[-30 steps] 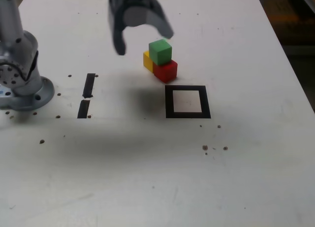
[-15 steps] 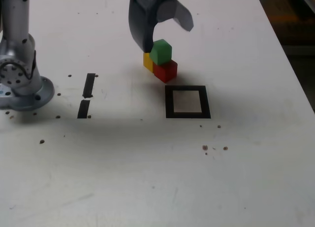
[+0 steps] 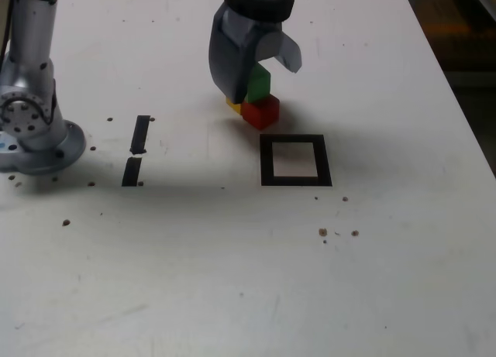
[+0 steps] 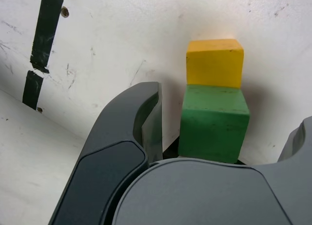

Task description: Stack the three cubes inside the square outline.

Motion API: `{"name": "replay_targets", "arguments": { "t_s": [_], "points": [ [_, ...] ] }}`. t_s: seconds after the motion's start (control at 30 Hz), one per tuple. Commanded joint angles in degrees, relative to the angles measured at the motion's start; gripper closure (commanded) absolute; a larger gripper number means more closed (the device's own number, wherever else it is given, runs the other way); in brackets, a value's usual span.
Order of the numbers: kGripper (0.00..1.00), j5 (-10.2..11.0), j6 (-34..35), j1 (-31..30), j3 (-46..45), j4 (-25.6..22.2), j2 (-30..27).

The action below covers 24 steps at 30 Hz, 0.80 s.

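Layout on the table (image 3: 194, 256), relative to the square outline (image 3: 267, 159). The cubes lie outside it, just behind and toward the exterior view's left. Of the two lower cubes, the nearer one (image 3: 261, 112) sits closer to the outline, the farther one (image 3: 233, 106) beyond it; the upper cube (image 3: 260, 84) is stacked above. Well left of the outline, two strips (image 3: 140, 134) lie roughly end to end; the arm's base (image 3: 66, 149) stands farther left.
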State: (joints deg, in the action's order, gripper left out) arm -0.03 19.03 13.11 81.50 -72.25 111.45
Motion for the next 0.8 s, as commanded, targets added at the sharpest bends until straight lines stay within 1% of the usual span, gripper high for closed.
{"name": "replay_targets", "arguments": {
  "t_s": [0.0,0.17,0.23,0.3,0.4,0.57,0.67,0.77],
  "points": [
    [0.22,-0.4,0.3,0.1,0.1,-0.1,0.1],
    [0.46,-1.1,0.9,0.2,0.2,0.5,0.3],
    [0.54,-1.4,1.0,0.2,0.1,1.0,0.5],
    [0.59,-1.6,1.0,0.2,-0.1,1.5,0.6],
    [0.62,-1.8,1.0,0.2,-0.4,1.8,0.8],
    [0.71,-1.6,1.4,0.3,-0.5,2.1,1.1],
    [0.78,-0.9,1.7,0.3,0.1,1.9,0.5],
    [0.83,0.3,1.6,0.1,2.2,0.2,0.0]
  ]
}}
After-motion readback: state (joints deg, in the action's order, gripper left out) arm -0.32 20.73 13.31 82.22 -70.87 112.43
